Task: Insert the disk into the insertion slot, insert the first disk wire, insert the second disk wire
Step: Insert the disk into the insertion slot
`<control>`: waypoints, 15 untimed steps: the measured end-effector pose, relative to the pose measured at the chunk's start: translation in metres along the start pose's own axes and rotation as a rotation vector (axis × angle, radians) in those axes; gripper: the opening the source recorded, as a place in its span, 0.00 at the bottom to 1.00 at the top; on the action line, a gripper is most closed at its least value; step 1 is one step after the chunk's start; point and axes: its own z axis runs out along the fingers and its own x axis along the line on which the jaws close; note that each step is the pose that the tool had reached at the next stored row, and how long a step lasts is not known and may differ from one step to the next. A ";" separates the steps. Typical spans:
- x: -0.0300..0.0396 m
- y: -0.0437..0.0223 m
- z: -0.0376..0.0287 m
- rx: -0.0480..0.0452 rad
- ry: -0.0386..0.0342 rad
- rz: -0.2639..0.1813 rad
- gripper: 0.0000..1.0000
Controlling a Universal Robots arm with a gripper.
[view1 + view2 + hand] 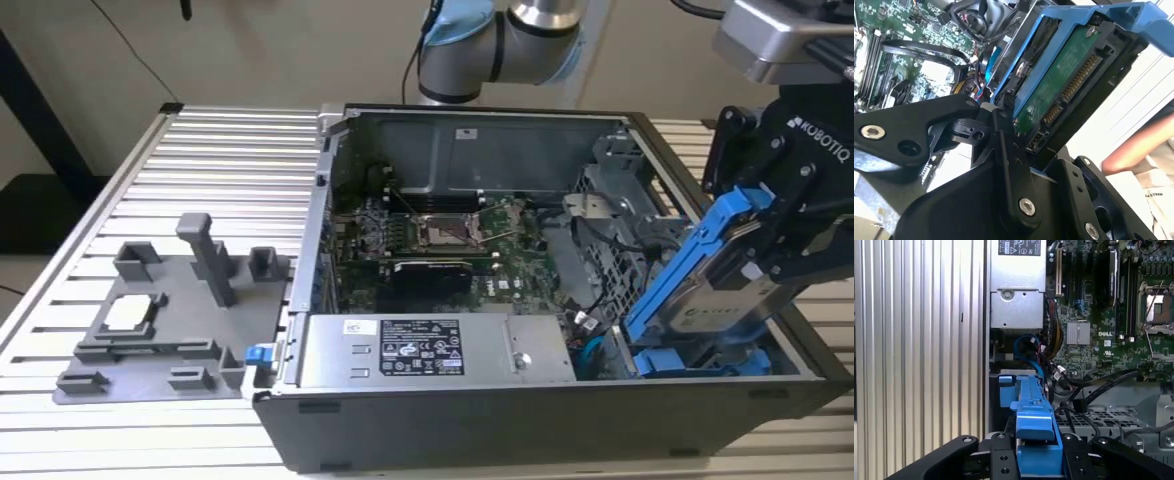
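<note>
Computer case (534, 420): open on top; it sits on the ribbed metal table (227, 160); its dark wall is nearest in the exterior view.
Power box (427, 350): grey with a label; it lies just inside that near wall.
Disk (705, 305): inside the case at the near corner on the exterior view's right; it is tilted, low end down in the case and high end up in the air; its blue frame covers only part of it; the second wrist view shows its green board side (1059, 85); the first wrist view shows its blue edge (1031, 415).
Hand (754, 262): black; clamped on the disk's high end; in the first wrist view its fingers (1002, 460) press on both sides of the blue frame.
Blue parts (694, 362): near the top of the case's near wall, beside the disk's low end; I cannot tell if they touch.
Wires (1029, 342): blue, red and black; bunched between the power box and the disk.
Main board (441, 235): green; flat on the case floor, past the power box.
Grey holder (160, 320): on the table, beside the case on the exterior view's left.
Arm (501, 45): grey and blue; stands behind the case, farthest away.
</note>
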 end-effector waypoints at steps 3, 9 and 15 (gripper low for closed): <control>-0.0001 -0.0004 0.0031 0.0000 -0.0036 -0.001 0.33; 0.0000 -0.0021 0.0087 0.0000 -0.0079 -0.003 0.33; 0.0001 -0.0033 0.0169 0.0000 -0.0091 -0.005 0.33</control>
